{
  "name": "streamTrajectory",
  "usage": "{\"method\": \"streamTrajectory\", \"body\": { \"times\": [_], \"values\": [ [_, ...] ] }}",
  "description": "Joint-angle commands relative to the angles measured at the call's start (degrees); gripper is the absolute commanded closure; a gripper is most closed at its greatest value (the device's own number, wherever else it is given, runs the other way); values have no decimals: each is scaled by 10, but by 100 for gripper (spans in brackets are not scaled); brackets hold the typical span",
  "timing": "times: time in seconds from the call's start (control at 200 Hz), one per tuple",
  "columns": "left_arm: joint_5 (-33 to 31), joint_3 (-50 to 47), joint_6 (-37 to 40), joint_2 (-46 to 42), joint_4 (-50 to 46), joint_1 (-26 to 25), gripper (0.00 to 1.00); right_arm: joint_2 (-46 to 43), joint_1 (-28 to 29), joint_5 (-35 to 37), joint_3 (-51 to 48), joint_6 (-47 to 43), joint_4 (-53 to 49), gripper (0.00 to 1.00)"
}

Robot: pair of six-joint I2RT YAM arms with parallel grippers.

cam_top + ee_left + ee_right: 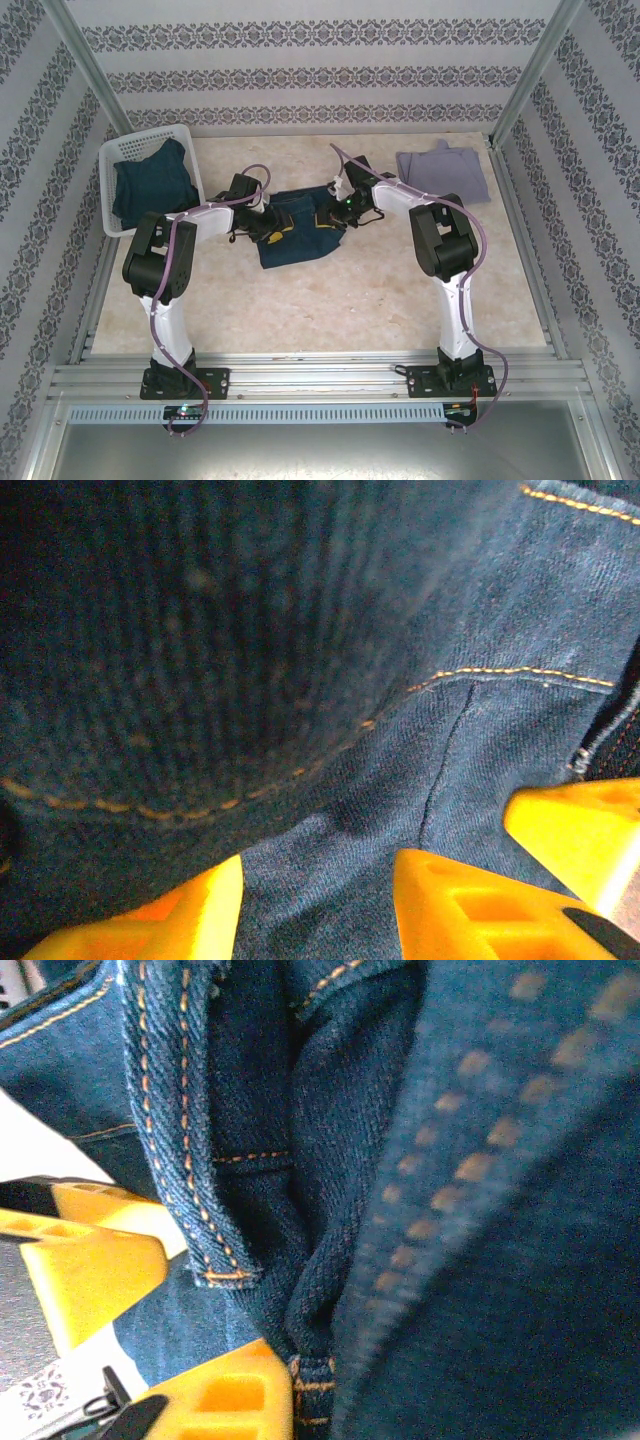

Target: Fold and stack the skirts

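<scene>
— Beige table: where's the denim skirt?
— Rumpled at centre. Right gripper pinches its stitched hem; left gripper, cannot tell. Mesh basket, far-left corner, holds teal skirt; lavender skirt far-right.

No readable text or numbers anywhere, denim skirt bears no legible label

Centre-of-table denim skirt: coarse twill cloth, matt, orange topstitching. Far-right-corner grey skirt: smooth matt cloth. Far-left-corner basket: white plastic mesh, slight sheen. Teal skirt inside: matt, denim-like. Table top: matt beige, stone-speckled look. Near-edge rails: bare brushed metal. Left gripper fingers: glossy yellow-orange moulded plastic.
</scene>
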Motion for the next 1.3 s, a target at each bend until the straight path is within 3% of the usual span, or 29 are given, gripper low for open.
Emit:
{"method": "streamTrajectory", "body": {
  "times": [0.0, 0.12, 0.345, 0.555, 0.649, 0.734, 0.969, 1.114, 1.294],
  "values": [
    [2, -11, -4, 9, 2, 0, 54, 4, 14, 69, 26, -14, -44, 99],
    [-4, -1, 7, -27, -27, 7, 53, -26, 15, 209, 58, -78, -133, 100],
    [-67, 2, 28, -119, -74, 32, 40, -72, 11, 458, 126, -256, -242, 100],
    [-133, -18, 19, -161, -92, 68, 30, -64, -9, 574, 203, -352, -259, 100],
    [-161, -21, 14, -172, -109, 85, 21, -38, -27, 596, 263, -366, -290, 100],
    [-194, -20, 16, -181, -129, 96, 0, -8, -46, 608, 329, -372, -334, 100],
    [-247, -4, 20, -189, -180, 106, 0, 51, -112, 586, 451, -403, -412, 100],
    [-262, 2, 14, -188, -207, 106, 0, 63, -165, 559, 466, -416, -389, 100],
    [-287, 1, 9, -196, -239, 106, 0, 83, -215, 471, 497, -436, -358, 100]
  ]
}}
